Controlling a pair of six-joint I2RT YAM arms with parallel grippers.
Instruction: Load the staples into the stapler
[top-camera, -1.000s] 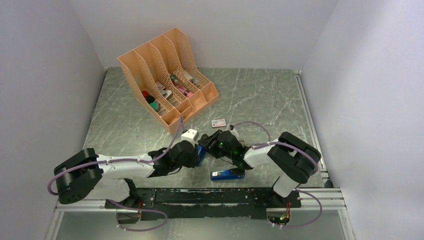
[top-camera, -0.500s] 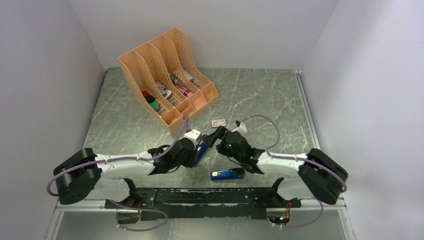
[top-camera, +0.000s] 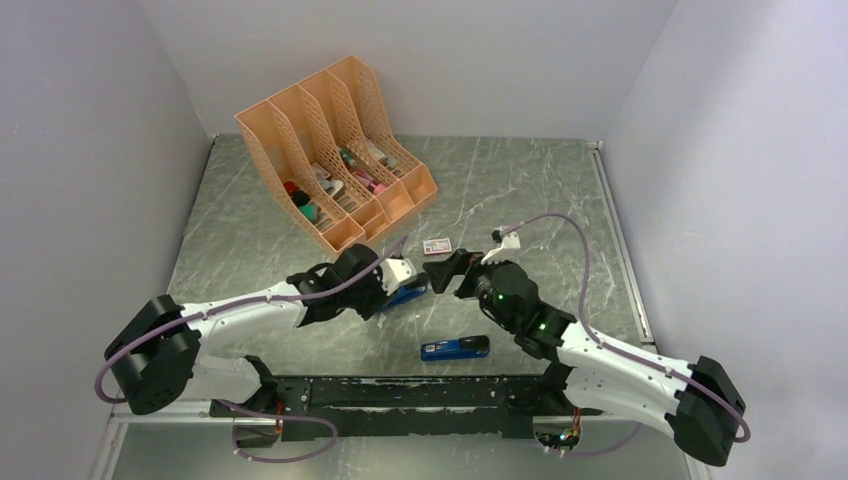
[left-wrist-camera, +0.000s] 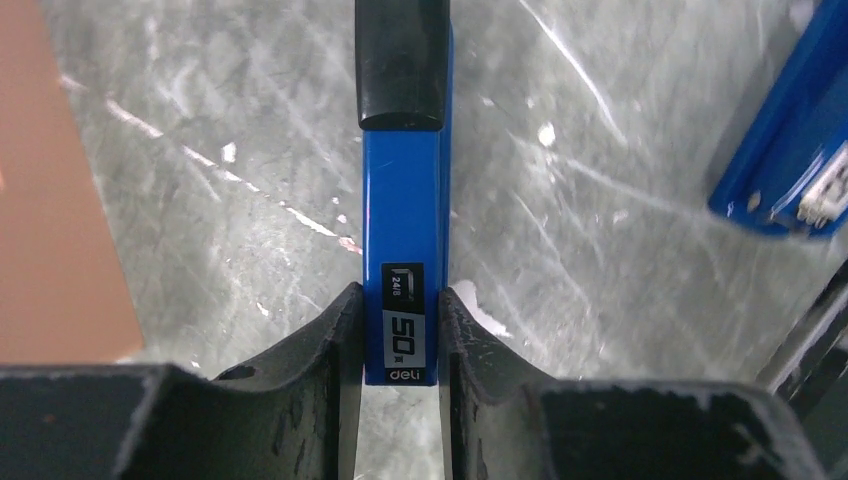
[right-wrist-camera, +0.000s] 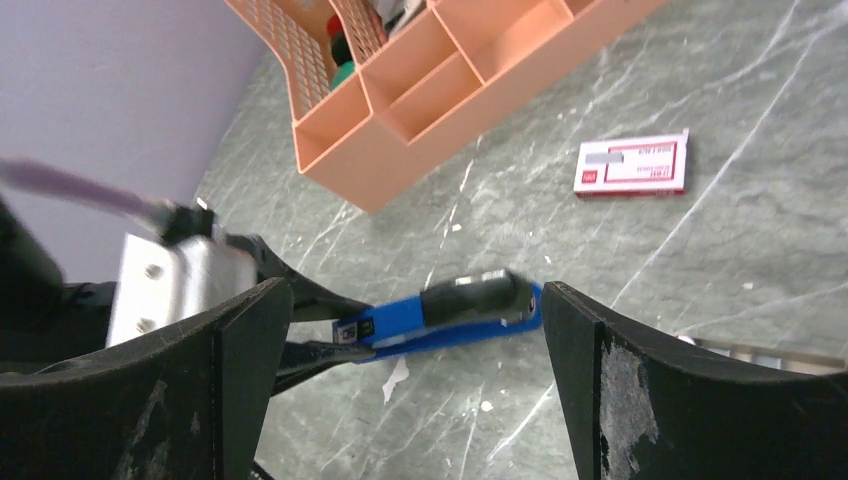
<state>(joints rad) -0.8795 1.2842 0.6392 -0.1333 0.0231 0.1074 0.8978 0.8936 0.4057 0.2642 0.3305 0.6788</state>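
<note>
Jaws of the right gripper (top-camera: 448, 270) had just swung wide open, empty, beside the blue stapler (left-wrist-camera: 404, 200) clamped in the left gripper (left-wrist-camera: 396, 300), freed to fetch staples.

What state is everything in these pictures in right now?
Left gripper: shut on the blue stapler.
Right gripper: open, empty.
White-and-red box: lying flat on the table.
Other blue piece: lying loose on the table.
Orange organizer: upright, small items in its slots.

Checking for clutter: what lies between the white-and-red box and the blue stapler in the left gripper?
Nothing: bare tabletop between box and stapler, shown in the right wrist view.
</note>
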